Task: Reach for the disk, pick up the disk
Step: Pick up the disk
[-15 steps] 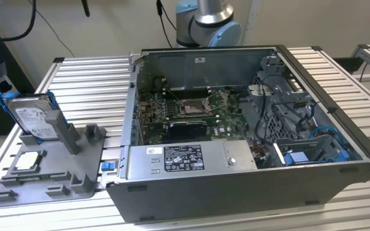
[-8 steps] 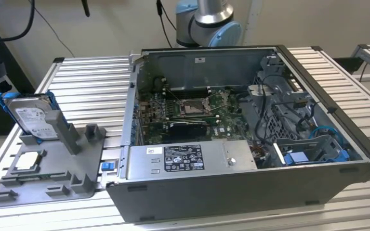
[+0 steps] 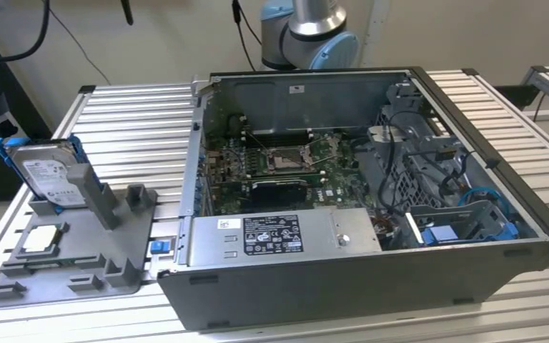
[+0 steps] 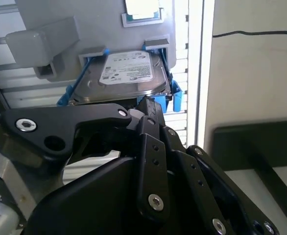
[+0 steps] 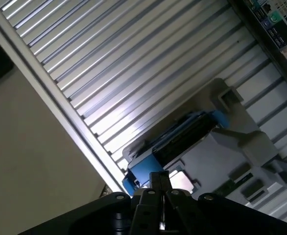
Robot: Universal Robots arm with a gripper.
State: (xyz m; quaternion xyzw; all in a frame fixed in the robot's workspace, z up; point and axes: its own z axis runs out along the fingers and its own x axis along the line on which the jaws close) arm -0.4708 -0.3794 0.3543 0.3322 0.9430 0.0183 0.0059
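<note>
**End effector closed at the rim of the upright disk, hard by the table's edge**

The disk (image 3: 48, 175) stands on edge in a grey holder (image 3: 112, 236) at the table's (image 3: 131, 121) edge on the exterior view's left. Its blue bracket (image 3: 74, 151) frames it on both sides. The open computer case (image 3: 351, 286) sits just beside the holder on the exterior view's right and takes up the middle of the table. Bare slats lie between the holder and the table's far edge.

In the first wrist view the end effector (image 5: 160, 178) has its fingers drawn together with nothing between them, and they point at the bracket's (image 5: 141, 171) corner. The disk (image 5: 182, 139) shows there as a dark narrow side. The table's (image 5: 109, 63) edge rail runs just beside the holder's (image 5: 231, 147) corner, with floor (image 5: 31, 147) beyond it.

The second wrist view shows the disk's (image 4: 126, 73) labelled face instead. The end effector's (image 4: 147, 104) tip lies against the disk's nearer rim in the picture; I cannot tell whether it touches. A processor chip (image 4: 142, 9) lies in the holder (image 4: 40, 44) beyond the disk.

The exterior view adds the arm's base (image 3: 308, 36) at the table's far edge, behind the case.
</note>
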